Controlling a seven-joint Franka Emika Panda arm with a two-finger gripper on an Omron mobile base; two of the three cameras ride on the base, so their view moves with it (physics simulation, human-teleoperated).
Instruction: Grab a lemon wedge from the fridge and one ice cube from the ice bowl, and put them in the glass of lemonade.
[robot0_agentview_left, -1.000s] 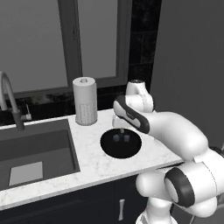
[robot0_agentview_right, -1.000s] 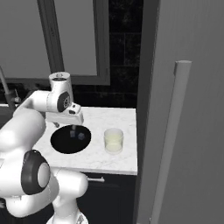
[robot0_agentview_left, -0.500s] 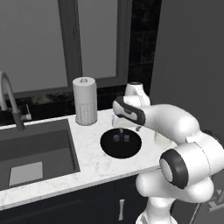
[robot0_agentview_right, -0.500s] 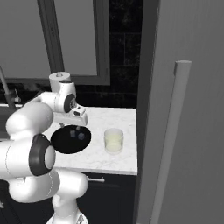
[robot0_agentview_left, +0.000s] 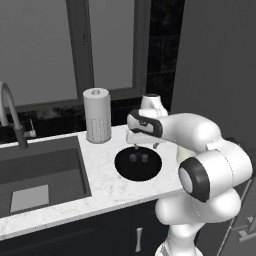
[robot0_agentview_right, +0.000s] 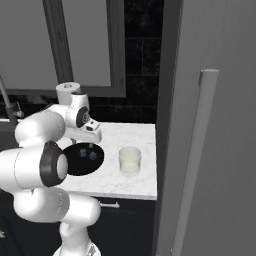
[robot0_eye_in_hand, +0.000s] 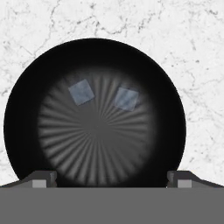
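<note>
The black ice bowl (robot0_agentview_left: 124, 169) (robot0_agentview_right: 74, 165) (robot0_eye_in_hand: 26, 113) sits on the white marble counter with two ice cubes (robot0_eye_in_hand: 81, 92) (robot0_eye_in_hand: 126, 99) on its floor. Both cubes (robot0_agentview_left: 133, 158) (robot0_agentview_right: 92, 155) lie loose and apart. My gripper (robot0_agentview_left: 145, 146) (robot0_agentview_right: 90, 142) (robot0_eye_in_hand: 112, 179) hangs open right above the bowl, pointing down, nothing between its fingertips (robot0_eye_in_hand: 41, 179). To the bowl's right stands the glass of lemonade (robot0_agentview_right: 130, 160). The grey fridge (robot0_agentview_right: 220, 100) with its long bar handle (robot0_agentview_right: 197, 165) rises at the far right. The lemon wedge is out of view.
A white paper-towel roll (robot0_agentview_left: 97, 116) (robot0_agentview_right: 67, 90) stands behind the bowl. Left of it are the dark sink (robot0_agentview_left: 35, 170) and the faucet (robot0_agentview_left: 12, 117). The counter ends at the front edge (robot0_agentview_right: 125, 192) close to the glass.
The hand has stayed over the bowl, still open, while the arm's elbow has swung forward and up. The cubes have not moved.
</note>
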